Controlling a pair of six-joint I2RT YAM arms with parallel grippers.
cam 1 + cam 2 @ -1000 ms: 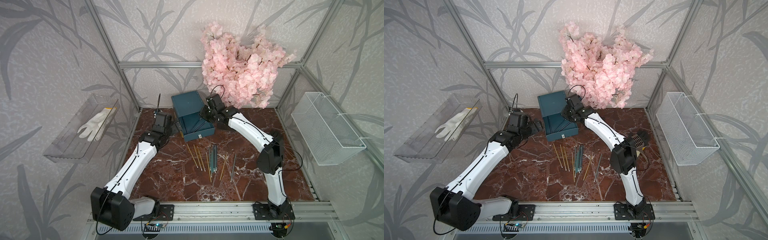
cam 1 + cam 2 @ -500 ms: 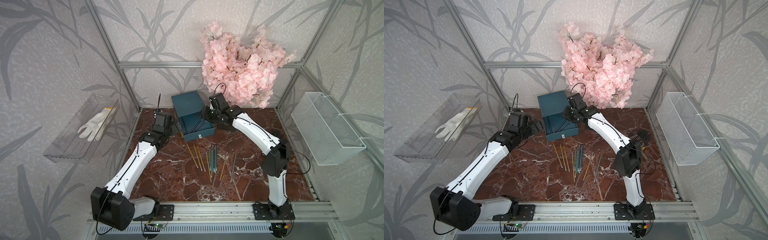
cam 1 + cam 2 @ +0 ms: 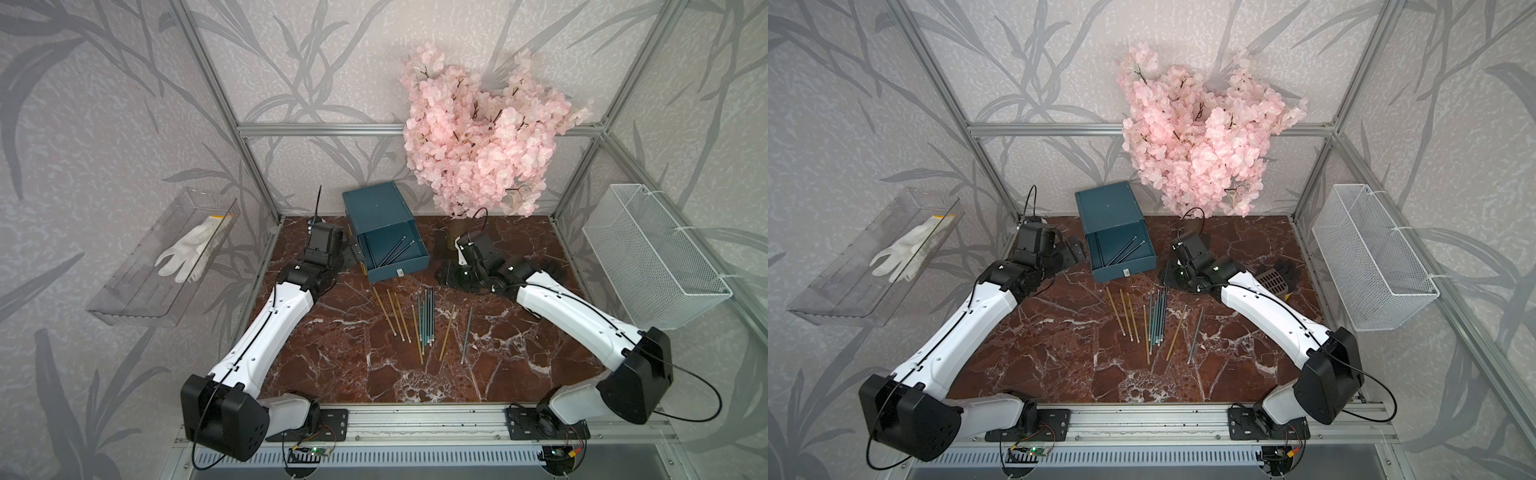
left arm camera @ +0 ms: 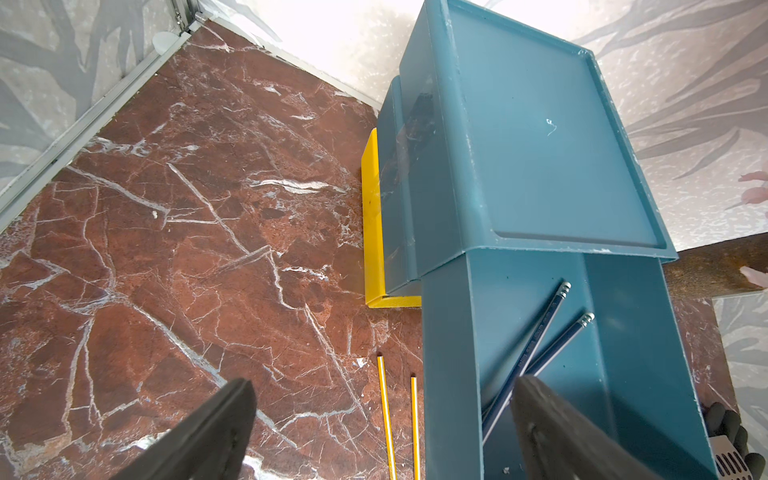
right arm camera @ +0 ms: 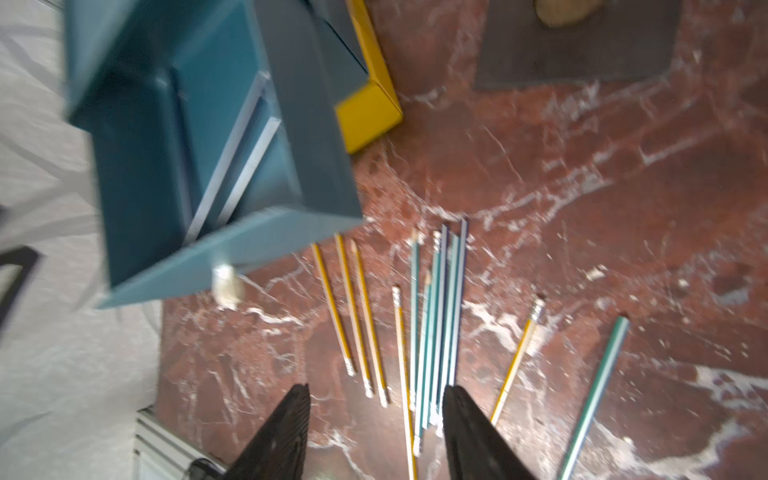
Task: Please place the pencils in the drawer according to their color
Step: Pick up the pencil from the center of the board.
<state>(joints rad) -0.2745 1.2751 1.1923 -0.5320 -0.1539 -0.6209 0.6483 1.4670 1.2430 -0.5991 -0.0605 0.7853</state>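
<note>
The dark teal drawer chest stands at the back. Its top drawer is pulled out with three dark navy pencils lying inside. The yellow drawer at the bottom sticks out slightly. Yellow, teal and dark pencils lie in a loose row on the marble in front. My left gripper is open and empty beside the chest's left side. My right gripper is open and empty, right of the drawer.
A pink blossom bush rises at the back right, its base on a grey mat. A white wire basket hangs on the right wall. A clear shelf with a white glove hangs on the left wall. A grated object lies by the right arm.
My right gripper has drawn back from over the open drawer to its right and lower, with its jaws spreading wider. The left arm has not moved.
</note>
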